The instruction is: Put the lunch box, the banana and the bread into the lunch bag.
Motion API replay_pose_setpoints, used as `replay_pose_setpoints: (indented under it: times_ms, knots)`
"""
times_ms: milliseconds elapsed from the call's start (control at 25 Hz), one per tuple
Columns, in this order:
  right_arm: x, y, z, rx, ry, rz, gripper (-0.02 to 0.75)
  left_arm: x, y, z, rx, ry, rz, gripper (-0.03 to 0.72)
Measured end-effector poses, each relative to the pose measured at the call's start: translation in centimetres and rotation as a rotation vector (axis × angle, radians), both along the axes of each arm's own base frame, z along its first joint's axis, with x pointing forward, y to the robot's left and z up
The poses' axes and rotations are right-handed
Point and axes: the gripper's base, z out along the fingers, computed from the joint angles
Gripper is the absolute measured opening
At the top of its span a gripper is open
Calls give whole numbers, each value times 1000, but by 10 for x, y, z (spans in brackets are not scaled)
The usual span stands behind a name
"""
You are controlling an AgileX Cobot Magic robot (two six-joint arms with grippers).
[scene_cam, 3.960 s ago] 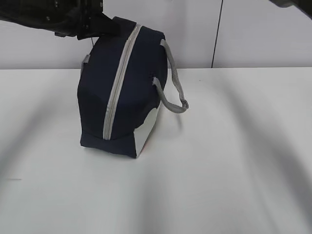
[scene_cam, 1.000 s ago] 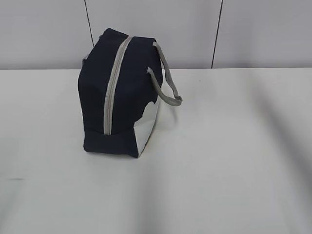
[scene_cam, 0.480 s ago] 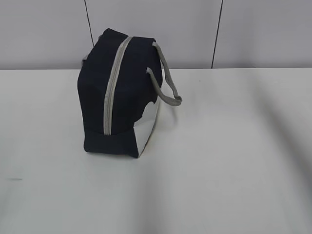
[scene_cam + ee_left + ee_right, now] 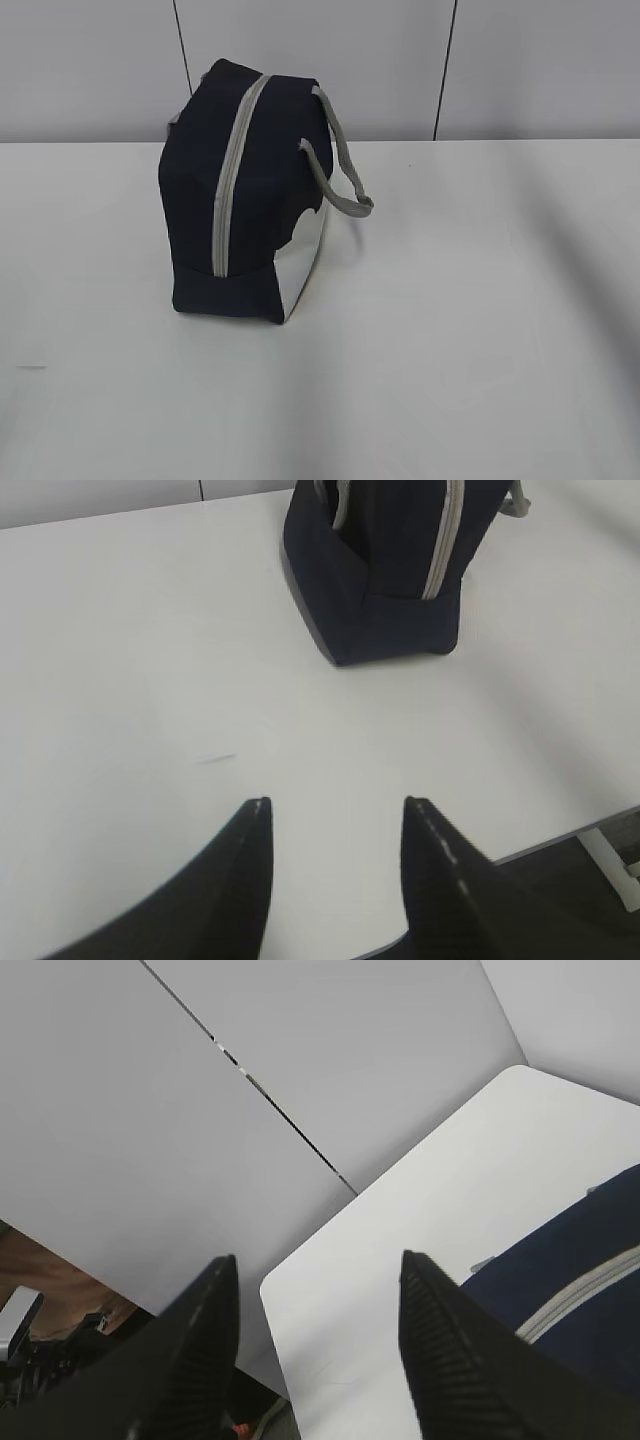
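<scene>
Bag [image 4: 245, 200] upright, zip end twd cam

Matt navy cloth lunch bag [image 4: 245, 190]

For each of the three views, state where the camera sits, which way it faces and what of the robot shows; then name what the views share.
Exterior view: at a slant from the front, facing the wall; zipped lunch bag upright on the white table; no robot parts.
Left wrist view: above the table's near edge, looking down at the bag's end; left gripper open, empty.
Right wrist view: high, tilted toward the wall panels and table corner; right gripper open, empty.
Shared: bag and table appear in all three.
</scene>
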Motion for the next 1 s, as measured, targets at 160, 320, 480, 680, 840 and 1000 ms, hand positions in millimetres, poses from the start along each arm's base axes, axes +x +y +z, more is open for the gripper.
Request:
replay_pose_setpoints:
  times_ms: [160,320,480,680,840,1000]
  knots:
    - [11,-3,4,30,-33,-127,411,0,0,0,-1,0,0,299]
    - [41,-15,-2,70,-96,-403,411,0,0,0,-2,1,1,299]
    - [68,-21,-49,27,-23,-539,411,0,0,0,-2,1,1,299]
    - [68,-24,-139,-119,158,-571,411,0,0,0,-3,1,2,287]
    - [53,-30,-199,-258,232,-603,410,0,0,0,-3,1,2,268]
    - [33,-30,-223,-437,124,-708,410,0,0,0,-3,1,2,258]
